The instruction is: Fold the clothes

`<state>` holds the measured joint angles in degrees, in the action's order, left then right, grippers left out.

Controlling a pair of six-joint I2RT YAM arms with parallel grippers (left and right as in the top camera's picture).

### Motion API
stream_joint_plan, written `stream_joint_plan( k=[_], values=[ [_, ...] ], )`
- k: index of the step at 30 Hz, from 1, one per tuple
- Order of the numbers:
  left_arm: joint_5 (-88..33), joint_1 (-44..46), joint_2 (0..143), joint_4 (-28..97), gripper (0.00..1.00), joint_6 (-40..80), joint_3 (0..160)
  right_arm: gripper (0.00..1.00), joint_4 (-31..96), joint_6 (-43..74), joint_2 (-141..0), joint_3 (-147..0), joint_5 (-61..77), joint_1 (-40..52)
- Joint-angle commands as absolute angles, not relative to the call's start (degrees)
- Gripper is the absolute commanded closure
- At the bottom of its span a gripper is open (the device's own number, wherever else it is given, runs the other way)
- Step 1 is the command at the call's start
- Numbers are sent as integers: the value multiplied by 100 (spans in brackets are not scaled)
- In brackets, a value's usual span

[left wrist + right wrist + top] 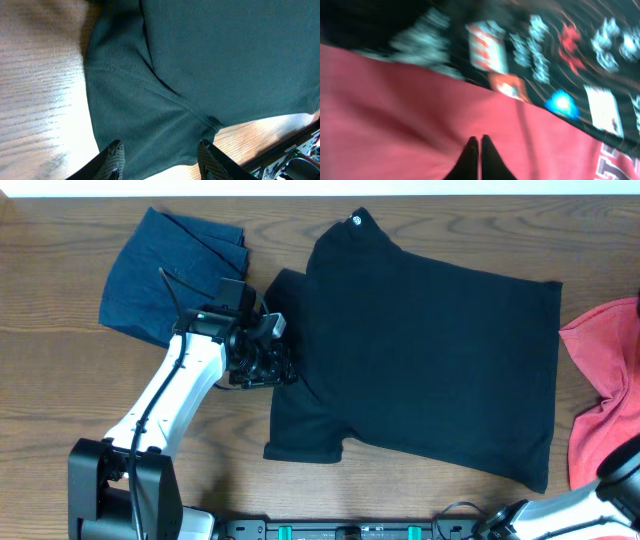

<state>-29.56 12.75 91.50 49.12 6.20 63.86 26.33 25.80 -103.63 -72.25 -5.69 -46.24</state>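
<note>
Overhead: black T-shirt [430,360] flat mid-tabletop [60,380], bare wood at 6 o'clock, left hand [160,156] open at its 9 o'clock edge. Only the wrist view shows the right hand [480,145] closed, perhaps touching the red shirt [395,115].

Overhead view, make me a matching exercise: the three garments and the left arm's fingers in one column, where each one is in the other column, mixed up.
1. black T-shirt
2. navy garment
3. red T-shirt
4. left fingers

A. at the right edge of the table
B. spread in the middle
C. standing apart at the black T-shirt's left edge
D. on the left side of the table

Pairs: 1-B, 2-D, 3-A, 4-C.
</note>
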Motion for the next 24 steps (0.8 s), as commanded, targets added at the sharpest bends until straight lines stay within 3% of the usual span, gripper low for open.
stream_joint_plan(
  k=[1, 6, 10, 12, 16, 20, 24],
  values=[
    [-2893, 1245, 9144, 4781, 48, 631, 6458, 88, 2646, 2071, -9780, -7415, 1378, -4534],
    [-2698, 1245, 9146, 4375, 43, 633, 6458, 78, 2904, 2106, -9721, -7406, 2272, -4073],
    [-2036, 1245, 9190, 3959, 33, 628, 6455, 74, 3433, 2117, -9911, -7332, 2248, -3459],
    [-1896, 1245, 9301, 3760, 21, 587, 6440, 68, 3664, 2117, -10051, -7275, 2248, -3151],
    [-1883, 1245, 9736, 3743, 20, 587, 6440, 71, 3979, 2084, -10235, -7240, 2252, -2757],
    [-1822, 1245, 10291, 3959, 23, 530, 6436, 76, 4130, 1920, -10230, -7231, 2255, -2528],
    [-1728, 1245, 10803, 3951, 47, 482, 6436, 76, 4357, 1920, -10230, -7231, 2252, -2443]
  ],
)
